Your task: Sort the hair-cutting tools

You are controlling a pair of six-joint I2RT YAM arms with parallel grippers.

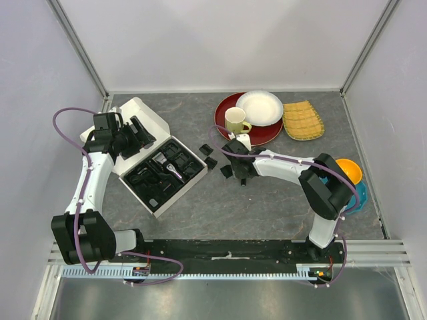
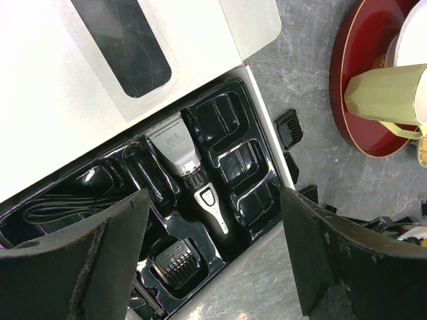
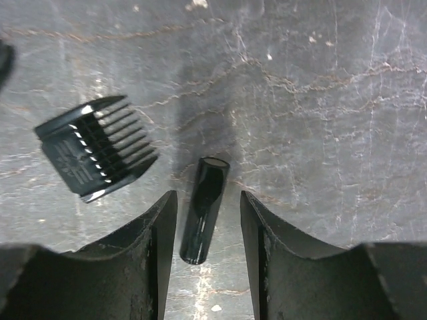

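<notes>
The black-and-silver clipper (image 2: 193,177) lies in the black tray of the white box (image 1: 131,187), with a cord (image 2: 53,210) and a comb guard (image 2: 175,263) in other slots. My left gripper (image 2: 213,253) is open and empty above the tray's back-left edge; in the top view it (image 1: 137,137) is over the box lid. Loose comb guards (image 1: 211,162) lie on the table right of the box. My right gripper (image 3: 208,220) is open, low over the table, its fingers on either side of the short black cylinder (image 3: 203,210) without touching it. One comb guard (image 3: 97,148) lies just left.
A red plate (image 1: 267,133) carrying a white plate (image 1: 260,108) and a yellow mug (image 1: 235,121) stands at the back. A woven mat (image 1: 302,120) is to its right. Orange (image 1: 349,170) and blue (image 1: 360,197) bowls sit at the right edge.
</notes>
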